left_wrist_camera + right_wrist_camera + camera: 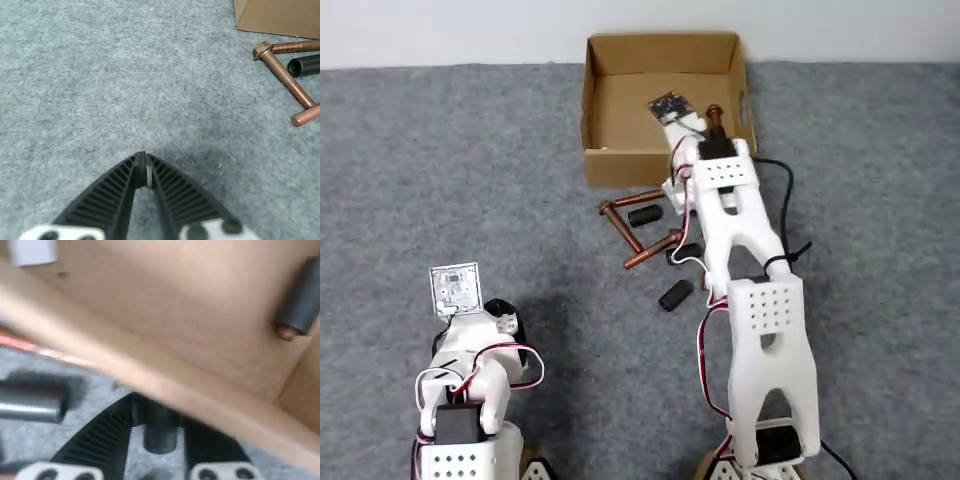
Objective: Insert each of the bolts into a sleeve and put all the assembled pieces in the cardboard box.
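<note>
**A:** Where is the finished piece?

**B:** One assembled piece [713, 113], a bolt in a dark sleeve, lies inside the cardboard box [630, 105] against its right wall.

**A:** And the right arm?

**B:** It stretches out to the box's near wall, toward the right corner. The right gripper [159, 410] sits just outside that wall. Its fingers are narrowly apart and clamped on a dark cylinder, the held sleeve [160, 432]. I can't tell whether a bolt is inside it.

**A:** What lies loose?

**B:** Three bolts and three sleeves, all on the grey carpet [440, 150] just near of the box and left of the right arm. The far bolt [640, 197] has its tip at the left bolt's head, and the two spread apart like a V. The far sleeve [645, 215] rests between them. The near bolt [653, 252] lies slanted, with its tip close to the left bolt's tip. The near sleeve [675, 296] is a little nearer, beside the arm.

**A:** The left side?

**B:** The left gripper [142, 165] is at the near left, well apart from the parts — fingertips pressed together, nothing between them, pointing down at bare carpet.
</note>
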`<state>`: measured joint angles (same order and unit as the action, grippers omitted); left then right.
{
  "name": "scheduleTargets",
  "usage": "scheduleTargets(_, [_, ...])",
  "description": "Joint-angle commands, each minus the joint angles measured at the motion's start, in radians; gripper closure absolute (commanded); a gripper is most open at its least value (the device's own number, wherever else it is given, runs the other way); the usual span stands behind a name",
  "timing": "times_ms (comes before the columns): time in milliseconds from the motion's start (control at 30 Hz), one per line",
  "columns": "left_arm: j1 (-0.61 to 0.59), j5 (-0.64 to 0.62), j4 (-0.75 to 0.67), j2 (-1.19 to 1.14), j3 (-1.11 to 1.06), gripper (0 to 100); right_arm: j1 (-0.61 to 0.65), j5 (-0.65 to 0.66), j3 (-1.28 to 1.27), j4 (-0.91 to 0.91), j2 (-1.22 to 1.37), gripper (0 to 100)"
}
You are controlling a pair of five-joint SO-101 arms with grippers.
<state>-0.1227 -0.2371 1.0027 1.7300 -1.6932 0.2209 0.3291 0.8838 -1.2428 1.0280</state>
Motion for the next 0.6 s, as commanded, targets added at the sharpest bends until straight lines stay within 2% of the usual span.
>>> scheduleTargets(0, [-0.008, 0.003, -0.020, 0.000, 0.004, 100, 0.005, 0.008, 0.236, -0.102, 0.093, 98.2])
scheduleTargets(200, [-0.008, 0.005, -0.020, 0.000, 0.004, 100, 0.005, 0.002, 0.539, -0.372, 0.196, 99.0])
scheduleTargets(333, [-0.008, 0.005, -0.020, 0.000, 0.004, 100, 0.012, -0.087, 0.706, -0.530, 0.213, 99.0])
scheduleTargets(567, [-0.008, 0.005, -0.020, 0.000, 0.004, 100, 0.019, -0.196, 0.752, -0.556, 0.119, 99.1])
